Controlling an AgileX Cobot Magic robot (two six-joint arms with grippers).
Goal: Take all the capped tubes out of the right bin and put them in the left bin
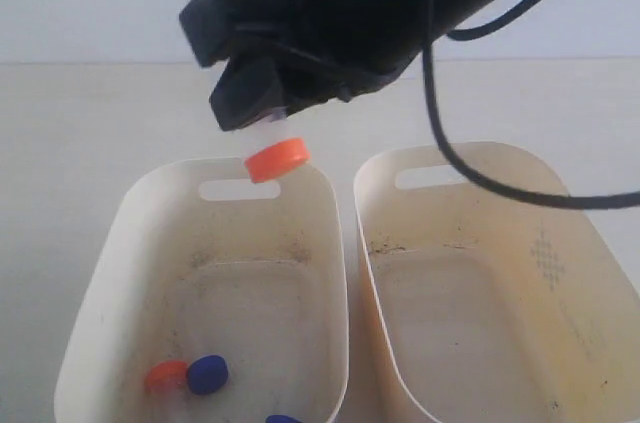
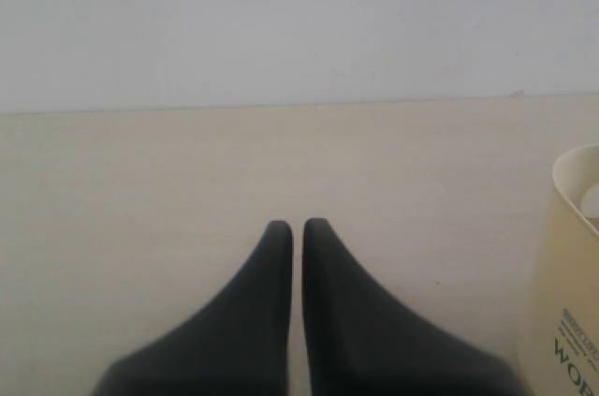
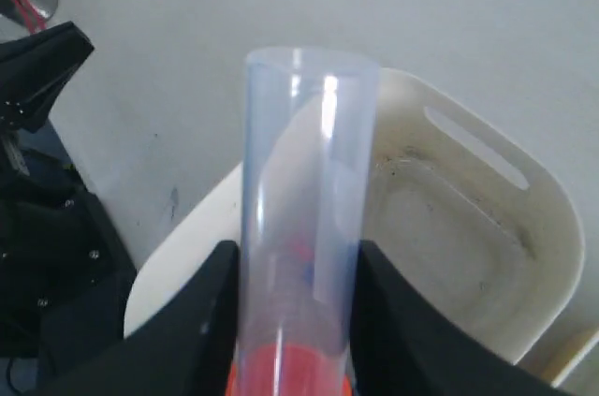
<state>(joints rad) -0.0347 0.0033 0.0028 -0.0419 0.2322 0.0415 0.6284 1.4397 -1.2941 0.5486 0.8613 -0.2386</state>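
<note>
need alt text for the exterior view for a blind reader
A black claw holds a clear orange-capped tube, cap down, over the slotted end of the left bin. An orange cap and two blue caps show low in that bin; the right bin beside it shows no tubes.

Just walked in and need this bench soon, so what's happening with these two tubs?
The right pincer holds an orange-capped tube, cap down, above the left bin. Down in that bin lie three more tubes, showing as an orange cap, a blue cap and another blue cap at the picture's edge. No tube shows in the visible part of the right bin. The left pincer is shut on nothing, over the table.
</note>
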